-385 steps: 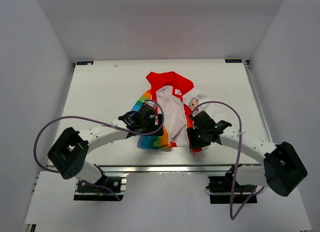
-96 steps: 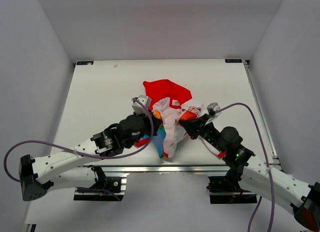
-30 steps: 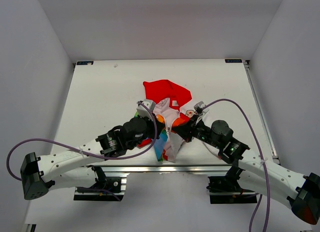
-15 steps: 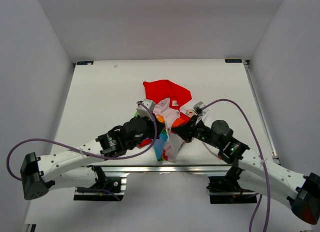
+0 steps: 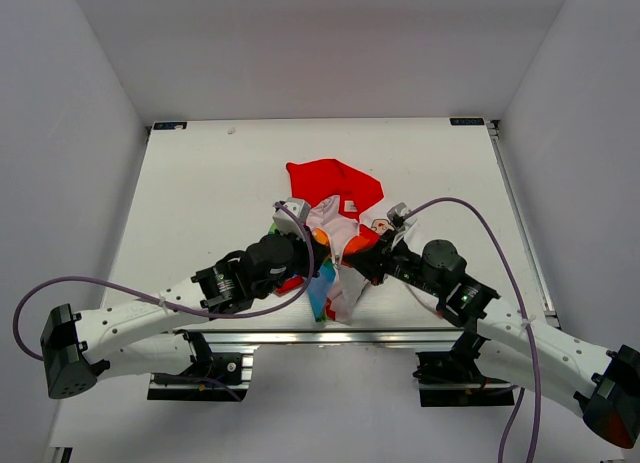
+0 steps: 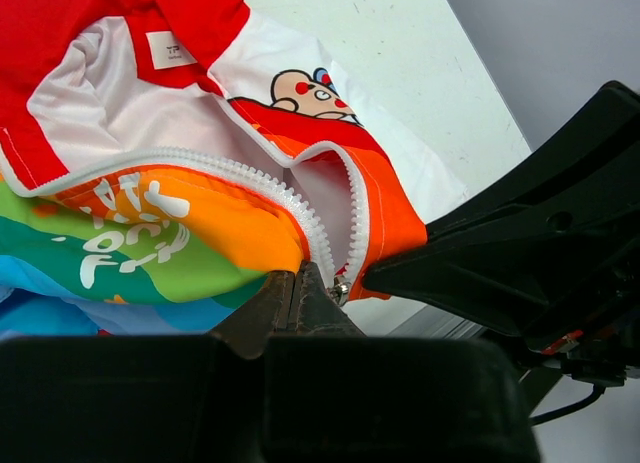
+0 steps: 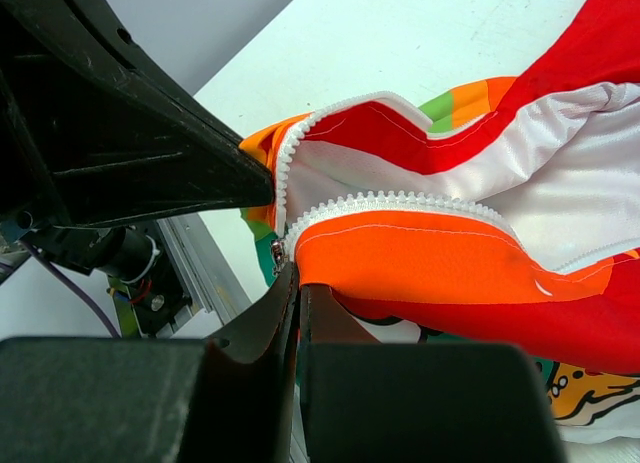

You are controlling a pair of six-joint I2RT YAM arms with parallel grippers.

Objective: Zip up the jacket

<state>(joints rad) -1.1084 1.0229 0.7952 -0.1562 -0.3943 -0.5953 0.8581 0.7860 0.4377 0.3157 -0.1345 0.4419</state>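
Observation:
The jacket [image 5: 340, 198] lies bunched at the table's near middle, its red hood [image 5: 335, 181] toward the back. My left gripper [image 5: 322, 258] is shut on the rainbow-striped front edge [image 6: 150, 223], just left of the white zipper teeth [image 6: 300, 208]. My right gripper [image 5: 352, 258] is shut on the orange front edge [image 7: 480, 253] at its bottom corner. The two zipper rows [image 7: 400, 201] meet at the bottom and spread apart above. A small metal slider [image 6: 342, 286] [image 7: 277, 251] sits there between both pairs of fingertips, which almost touch.
The white table [image 5: 200, 183] ends in an aluminium rail [image 5: 330, 335] just below the jacket. Purple cables [image 5: 150, 283] loop off both arms. Grey walls close in the left, right and back sides.
Nothing has moved in the last second. Further back, the jacket lay flat and open; since then both grippers have raised its bottom front corners and brought them together.

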